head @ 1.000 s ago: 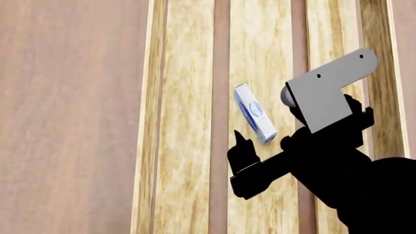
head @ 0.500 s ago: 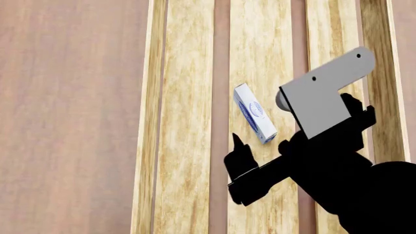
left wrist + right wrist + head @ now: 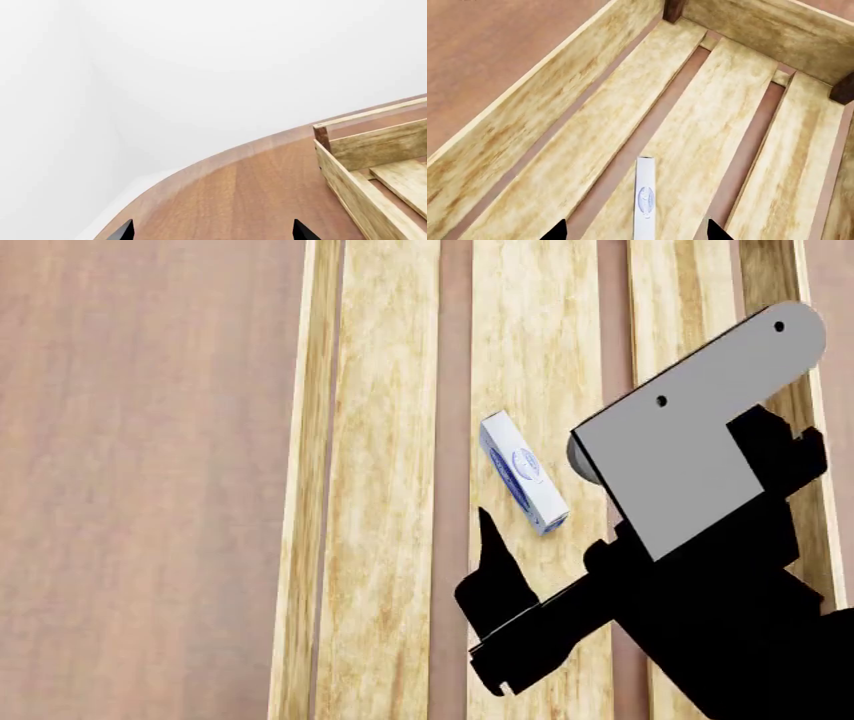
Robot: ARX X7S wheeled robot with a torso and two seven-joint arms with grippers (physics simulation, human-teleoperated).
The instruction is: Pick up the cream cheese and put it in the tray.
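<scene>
The tray (image 3: pixel 380 490) fills most of the head view — a light wooden crate with three long bottom slats, the brown table (image 3: pixel 147 480) showing through the gaps between them. In the right wrist view its side wall, an end wall and two dark corner posts (image 3: pixel 672 9) can be seen. The only thing inside it is the cream cheese (image 3: pixel 522 486), which lies on the middle slat.

The cream cheese is a small, thin white box with a blue oval logo on its upper face. It sits slantwise across the slat's grain in the head view and appears as a narrow white strip in the right wrist view (image 3: pixel 645 200).

The right gripper (image 3: pixel 541 555) hangs above the tray with its fingers spread wide and nothing between them; one dark fingertip (image 3: pixel 489 530) points up just beside the box's near end without touching it. In the right wrist view the box lies between the two fingertips and beyond them.

The left gripper (image 3: pixel 212 233) shows only two dark tips, well apart, over bare table beside the tray's outer corner — it holds nothing.
</scene>
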